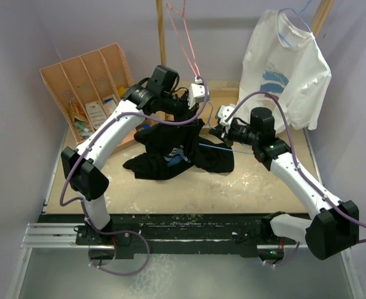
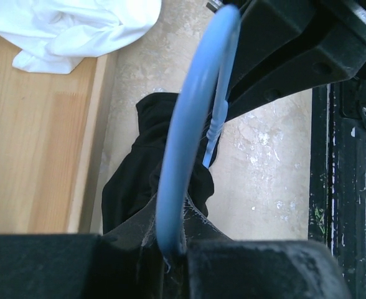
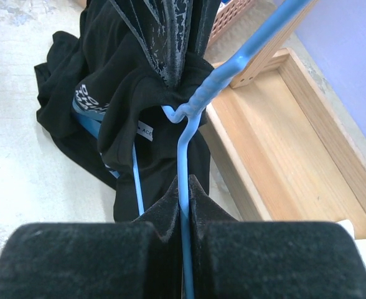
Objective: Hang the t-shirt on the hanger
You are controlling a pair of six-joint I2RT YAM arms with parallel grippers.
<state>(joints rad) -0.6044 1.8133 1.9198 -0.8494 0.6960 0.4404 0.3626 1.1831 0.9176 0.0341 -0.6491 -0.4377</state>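
Two robot arms met over the middle of a pale table (image 1: 251,187), the right gripping a thin light-blue wire hanger (image 3: 198,103) and the left gripping a black t-shirt. The left gripper (image 2: 173,249) had its jaws pressed together on the shirt's black cloth, with the hanger's curved hook passing in front of its dark pads in the left wrist view. The right gripper (image 3: 184,208) pinched a straight run of the wire just below the twisted neck, jaws tight against it with no gap showing.

The black t-shirt (image 1: 170,156) was bunched around the hanger's neck. Part of its collar area was draped over one sloping side of the wire, and another length of blue wire passed down under the cloth. The rest sagged in a crumpled heap — its lower folds lay on the table between the two arms. A patch of light blue print and a small white label showed among the folds in the right wrist view.

Behind the arms a wooden frame (image 1: 161,37) stood at the back of the table. A white t-shirt (image 1: 286,68) with a blue print hung at the back right, and a pink-red wire hanger (image 1: 184,40) hung near the centre. A slanted wooden tray (image 1: 86,78) with dividers sat at the back left, holding small items too small to identify.
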